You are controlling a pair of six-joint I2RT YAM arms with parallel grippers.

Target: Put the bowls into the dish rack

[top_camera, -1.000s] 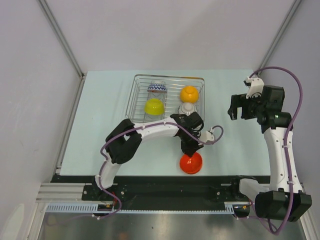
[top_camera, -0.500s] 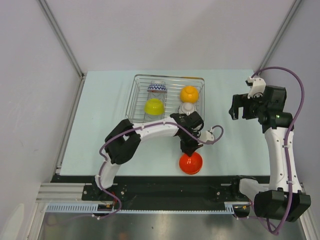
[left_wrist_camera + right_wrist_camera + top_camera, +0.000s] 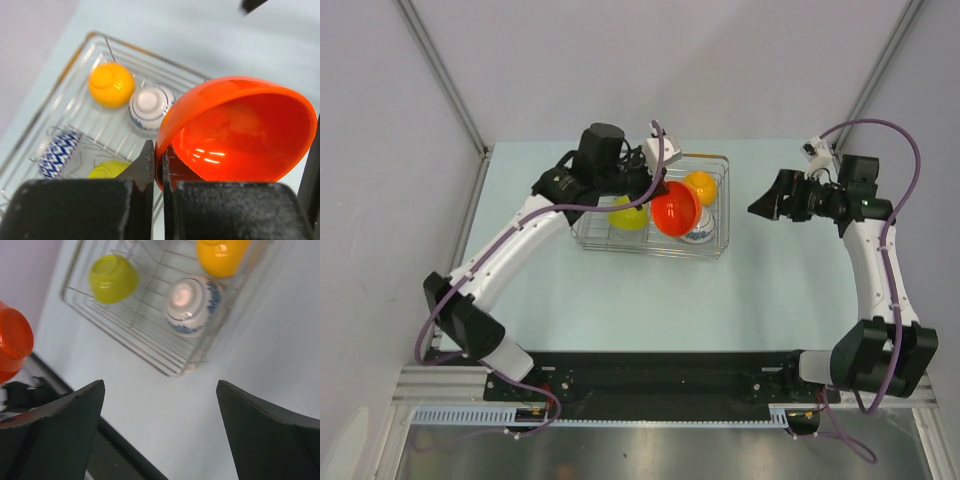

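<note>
Holding the red bowl by its rim with the left gripper pinched tight on it, tipped on its side, up in the air over the dish rack, close to the orange bowl. Sitting inside the rack: that orange one, the white bowl with blue pattern, the lime-yellow bowl and the zigzag bowl. Off to the right, above the tabletop, the right gripper with fingers spread wide apart.

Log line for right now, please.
left gripper: shut on red bowl rim, over rack | right gripper: open, empty, right of rack | in rack: yellow bowl, orange bowl, white bowl, zigzag bowl | pending: place red bowl
</note>
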